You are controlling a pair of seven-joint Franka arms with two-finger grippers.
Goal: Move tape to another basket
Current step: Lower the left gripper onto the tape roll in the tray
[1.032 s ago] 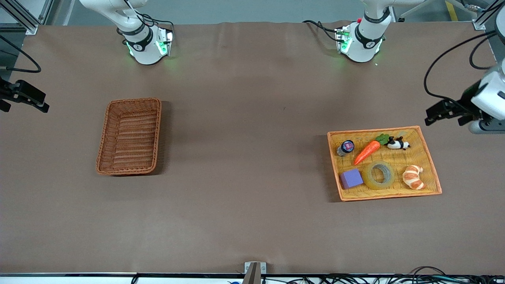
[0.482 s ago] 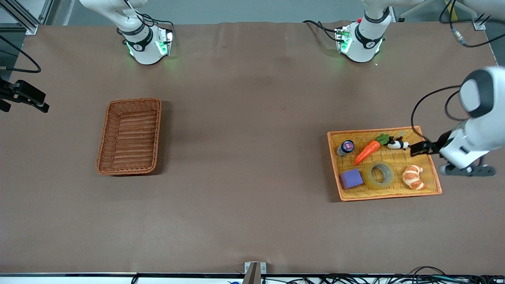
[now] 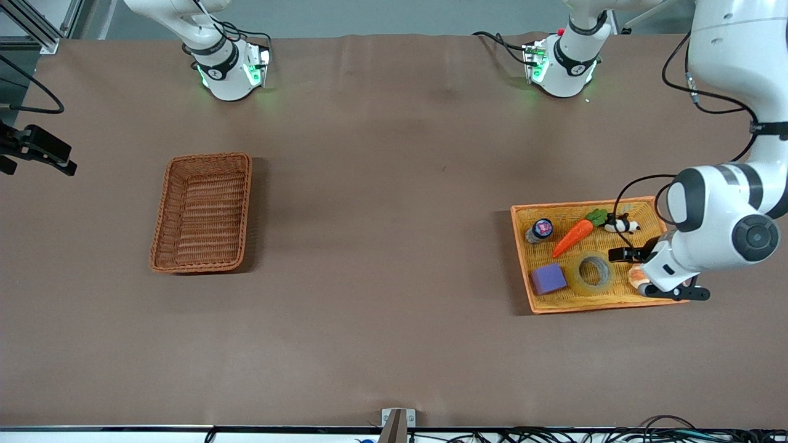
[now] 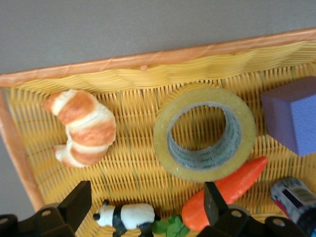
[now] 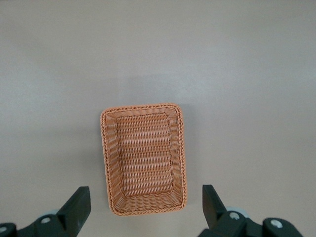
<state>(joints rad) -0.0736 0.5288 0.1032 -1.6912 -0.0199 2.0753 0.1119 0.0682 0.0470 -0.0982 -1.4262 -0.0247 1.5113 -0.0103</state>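
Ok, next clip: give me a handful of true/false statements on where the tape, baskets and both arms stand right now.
1. The tape lies in the flat yellow tray. True.
2. The tape sits between the purple block and the croissant. True.
3. The brown wicker basket already holds the carrot. False: it holds nothing; the carrot is in the tray.
4. The left gripper grips the tape. False: its jaws are open above the tray.
5. The right gripper waits, open, toward the right arm's end of the table. True.
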